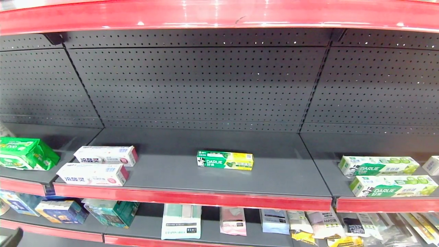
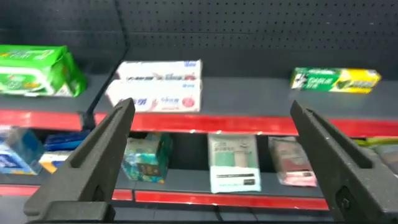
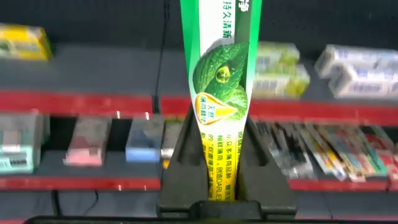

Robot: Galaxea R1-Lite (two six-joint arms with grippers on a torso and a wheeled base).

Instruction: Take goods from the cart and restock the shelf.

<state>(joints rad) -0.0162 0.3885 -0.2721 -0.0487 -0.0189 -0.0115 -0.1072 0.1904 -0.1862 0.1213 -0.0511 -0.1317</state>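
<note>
right gripper (image 3: 219,127) clamped on a green-and-yellow toothpaste box (image 3: 219,56), fingers (image 3: 185,155) tight against both long sides. box upright, reaching well past the fingertips, held in the air before the shelf (image 3: 81,102), not resting on it.

left gripper (image 2: 211,107) spread wide, nothing between its fingers (image 2: 102,152), facing the shelf's red front edge.

from the head view, on the grey middle deck:
- lying green box (image 1: 225,160), of the same green and yellow, flat near the middle of the centre bay, alone, well apart from everything else.
- rear white box (image 1: 106,155) and front white box (image 1: 92,174), white with pink ends, at the left end of the same bay, one just behind the other, both flat, long sides along the shelf edge.
- green soft pack (image 1: 27,153) in the bay farther left, near its front edge.
- rear pale green box (image 1: 379,165) and front pale green box (image 1: 393,186) in the right bay, flat, just beside each other, the front one close to the red edge.

behind all of it, a dark perforated back panel (image 1: 195,85).

below, on the lower shelf (image 1: 151,219): a teal box (image 1: 111,212), a white pouch (image 1: 181,221), a pink pouch (image 1: 233,221), and more flat packets crowded together toward the right.
</note>
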